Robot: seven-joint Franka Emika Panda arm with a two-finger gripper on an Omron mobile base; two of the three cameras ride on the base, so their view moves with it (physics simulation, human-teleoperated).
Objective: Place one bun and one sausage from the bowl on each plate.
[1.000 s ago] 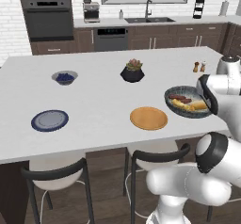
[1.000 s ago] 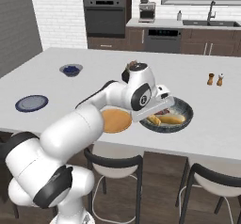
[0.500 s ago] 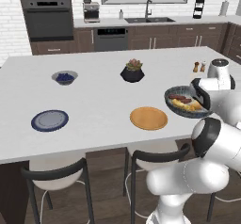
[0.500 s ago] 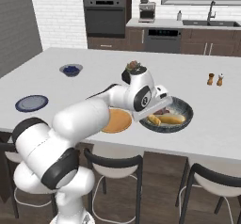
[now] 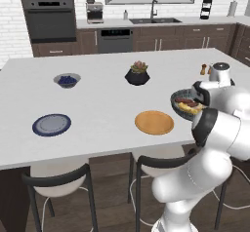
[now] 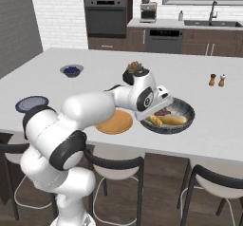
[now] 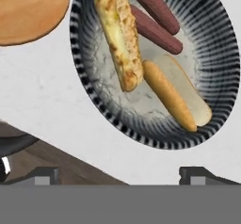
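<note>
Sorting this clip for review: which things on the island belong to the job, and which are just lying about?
Job: bowl holding two buns and two sausages; orange plate; blue plate.
Lying about: potted plant, small blue-filled bowl, shakers.

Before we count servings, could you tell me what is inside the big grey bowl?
The bowl holds two buns and two dark sausages. None overlaps another in the hand view, though anything beneath them stays hidden.
</note>
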